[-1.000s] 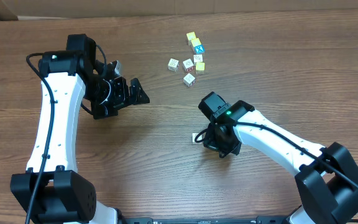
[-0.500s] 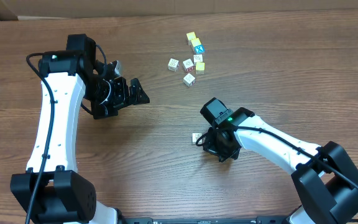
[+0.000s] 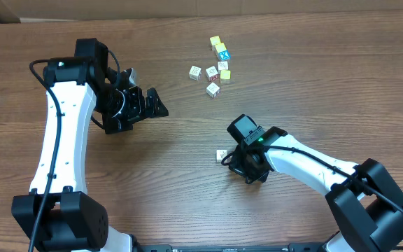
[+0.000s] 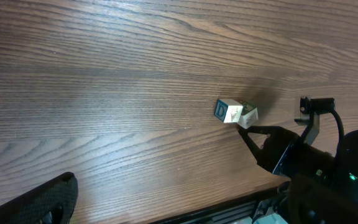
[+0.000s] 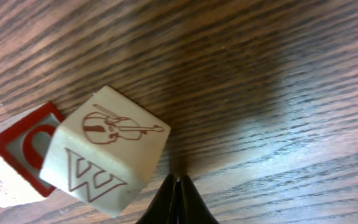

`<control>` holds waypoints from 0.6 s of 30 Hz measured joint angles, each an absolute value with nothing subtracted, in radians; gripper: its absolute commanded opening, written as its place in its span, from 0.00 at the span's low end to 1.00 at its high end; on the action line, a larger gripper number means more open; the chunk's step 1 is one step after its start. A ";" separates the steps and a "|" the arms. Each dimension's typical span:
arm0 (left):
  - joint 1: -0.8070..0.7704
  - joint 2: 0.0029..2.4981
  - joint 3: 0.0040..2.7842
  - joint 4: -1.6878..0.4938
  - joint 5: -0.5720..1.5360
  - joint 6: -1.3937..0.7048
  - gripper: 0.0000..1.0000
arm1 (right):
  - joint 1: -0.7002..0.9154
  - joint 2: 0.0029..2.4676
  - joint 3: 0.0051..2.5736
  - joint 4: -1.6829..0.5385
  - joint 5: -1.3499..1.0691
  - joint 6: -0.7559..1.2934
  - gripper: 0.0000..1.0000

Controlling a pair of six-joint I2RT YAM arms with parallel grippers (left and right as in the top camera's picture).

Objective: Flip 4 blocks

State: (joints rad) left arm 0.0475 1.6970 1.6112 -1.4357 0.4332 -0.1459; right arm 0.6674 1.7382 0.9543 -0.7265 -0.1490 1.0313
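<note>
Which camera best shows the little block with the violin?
The right wrist view: the violin block looms large, its violin and letter W readable, beside the shut right pincer. Overhead shows only a pale speck; the left wrist view shows small distant blocks, no drawing legible.

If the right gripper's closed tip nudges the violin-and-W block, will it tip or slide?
The violin-and-W block looks like a rigid wooden cube, so probably light. A low push from the shut right gripper would likely slide it on the smooth table; a high one may tip it. The red-faced block beside it may get shoved.
</note>
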 measured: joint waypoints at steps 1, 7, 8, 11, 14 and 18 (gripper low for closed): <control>0.047 1.697 1.611 -1.436 0.433 -0.146 1.00 | 0.667 1.738 0.954 -0.727 -0.148 1.032 0.04; 0.047 1.697 1.611 -1.436 0.434 -0.146 1.00 | 0.640 1.738 0.954 -0.728 -0.132 1.019 0.04; 0.047 1.697 1.611 -1.436 0.433 -0.146 1.00 | 0.633 1.738 0.954 -0.726 -0.131 1.013 0.04; 0.047 1.697 1.611 -1.436 0.433 -0.146 1.00 | 0.609 1.738 0.954 -0.714 -0.126 0.979 0.04; 0.047 1.697 1.611 -1.436 0.434 -0.146 1.00 | 0.591 1.738 0.954 -0.707 -0.125 0.952 0.04; 0.047 1.697 1.611 -1.436 0.433 -0.146 1.00 | 0.580 1.738 0.954 -0.702 -0.126 0.934 0.04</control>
State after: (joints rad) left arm 0.0475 1.6970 1.6112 -1.4357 0.4332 -0.1459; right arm 0.5800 1.7382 0.9543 -0.7025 -0.1257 0.9340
